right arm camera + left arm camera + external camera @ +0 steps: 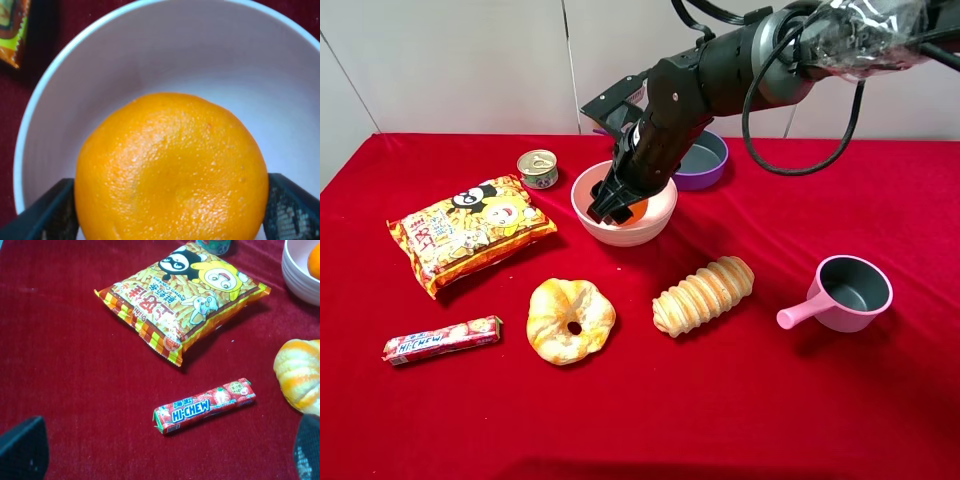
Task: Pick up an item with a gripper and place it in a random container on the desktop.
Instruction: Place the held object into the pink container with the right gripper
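You're looking at one mandarin [170, 170] right now. Three vessels are sitting on the desk [880, 420]: one pale pink bowl [640, 232], one purple pan [712, 160], one small pink handled pot [840, 318]. You're counting two breads, one ring bread [552, 310] and one ridged roll [703, 294]. One snack bag [470, 230], one candy stick [442, 339] and one small can [537, 168] are showing. Two arms are working: one right end effector [608, 213], one left end effector [165, 450].

On the red worktop [880, 400], round the pink bowl [642, 232]: snack bag [470, 232] at nine o'clock, ring bread [570, 320] at seven, ridged roll [704, 294] at five, pot [850, 292] at four.
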### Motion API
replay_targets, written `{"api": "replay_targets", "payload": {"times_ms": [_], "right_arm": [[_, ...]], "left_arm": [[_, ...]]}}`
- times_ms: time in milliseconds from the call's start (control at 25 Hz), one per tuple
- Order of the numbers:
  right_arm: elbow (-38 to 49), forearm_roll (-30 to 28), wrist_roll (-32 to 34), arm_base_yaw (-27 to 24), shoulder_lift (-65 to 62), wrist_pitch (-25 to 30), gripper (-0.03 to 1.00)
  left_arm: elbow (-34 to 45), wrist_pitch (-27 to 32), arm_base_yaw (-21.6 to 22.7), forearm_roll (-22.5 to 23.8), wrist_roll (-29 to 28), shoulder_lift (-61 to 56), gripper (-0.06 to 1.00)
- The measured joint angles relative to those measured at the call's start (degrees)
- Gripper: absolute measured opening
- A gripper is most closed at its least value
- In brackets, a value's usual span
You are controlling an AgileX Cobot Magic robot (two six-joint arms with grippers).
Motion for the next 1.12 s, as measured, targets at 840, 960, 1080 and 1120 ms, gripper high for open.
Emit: {"api": "replay_targets", "payload": {"times_ms": [840, 960, 1080, 1120], "right_arm": [[0.0, -0.1, 0.0, 0.0, 0.0, -0.8, 0.69], [0.0, -0.1, 0.0, 0.0, 0.0, -0.8, 0.69], [0.0, -0.1, 0.0, 0.0, -0.1, -0.8, 0.69], [0.0, -0.1, 0.0, 0.0, -0.3, -0.8, 0.69]], "left_arm": [[0.0, 0.0, 0.0, 0.0, 0.1, 0.0, 0.97], [0.0, 0.0, 0.0, 0.0, 0.1, 0.0, 0.97], [0.0, 0.0, 0.0, 0.0, 0.1, 0.0, 0.97], [0.0, 0.0, 0.0, 0.0, 0.1, 0.0, 0.97]]}}
